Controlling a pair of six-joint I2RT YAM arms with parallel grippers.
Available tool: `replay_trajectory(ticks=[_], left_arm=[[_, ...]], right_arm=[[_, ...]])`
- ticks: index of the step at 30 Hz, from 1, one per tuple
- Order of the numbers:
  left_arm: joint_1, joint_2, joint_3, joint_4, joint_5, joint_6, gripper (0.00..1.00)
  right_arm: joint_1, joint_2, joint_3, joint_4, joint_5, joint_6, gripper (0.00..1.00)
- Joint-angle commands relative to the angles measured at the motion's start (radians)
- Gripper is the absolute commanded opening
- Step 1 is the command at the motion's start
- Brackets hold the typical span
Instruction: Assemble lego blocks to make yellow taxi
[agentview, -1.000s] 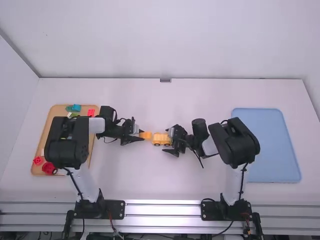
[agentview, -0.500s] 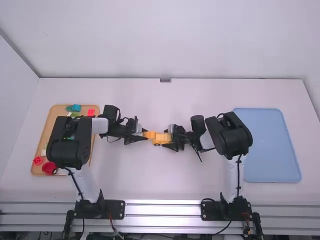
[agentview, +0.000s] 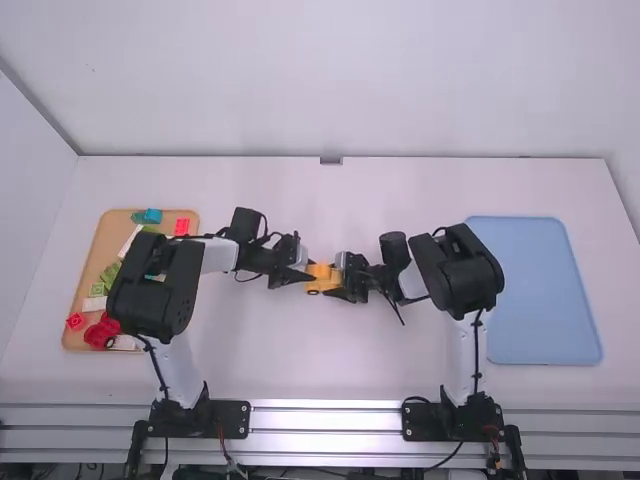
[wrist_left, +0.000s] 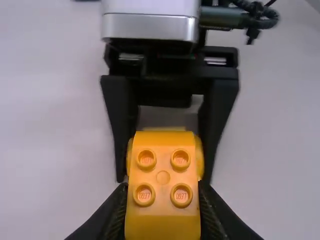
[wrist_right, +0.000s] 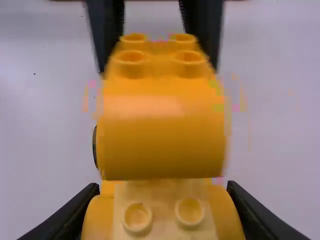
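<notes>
"Scanning the high view, what would you tell me first?"

"Your white table (agentview: 300, 370) runs across the frame. Your left arm (agentview: 165, 300) rises at left of centre, your right arm (agentview: 470, 270) at right of centre, and they meet near the middle."

"And the trays?"

"You have the blue tray (agentview: 535, 300) at the right side of the frame, and the tan tray (agentview: 100, 255) at the left, partly behind your left arm."

"My grippers?"

"Your left gripper (agentview: 308, 277) is closed to a block's width, gripping the yellow block (wrist_left: 162, 172). Your right gripper (agentview: 337, 278) is closed around the sides of the yellow car (wrist_right: 165, 192), just right of it, mid-frame."

"Are they joined?"

"You have the block over the car in the right wrist view; I can't tell whether it is seated."

"Small stuff?"

"In your tan tray: a red wheeled piece (agentview: 100, 333) at its lower end, a blue block (agentview: 152, 215) at its upper end, and a little red block (agentview: 76, 321) at lower left."
</notes>
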Motion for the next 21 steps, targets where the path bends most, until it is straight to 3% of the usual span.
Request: replay_trajectory(ticks=[1,7,21], left_arm=[[0.0,0.005,-0.008,0.045,-0.019,-0.087,0.02],[-0.001,0.011,-0.078,0.222,-0.018,-0.206,0.02],[-0.039,0.011,-0.09,0.209,-0.028,-0.202,0.02]], right_arm=[[-0.003,0.015,0.011,-0.008,0.002,-0.009,0.43],[-0.003,0.015,0.01,-0.007,0.007,-0.008,0.43],[-0.002,0.015,0.023,-0.016,0.01,0.007,0.45]])
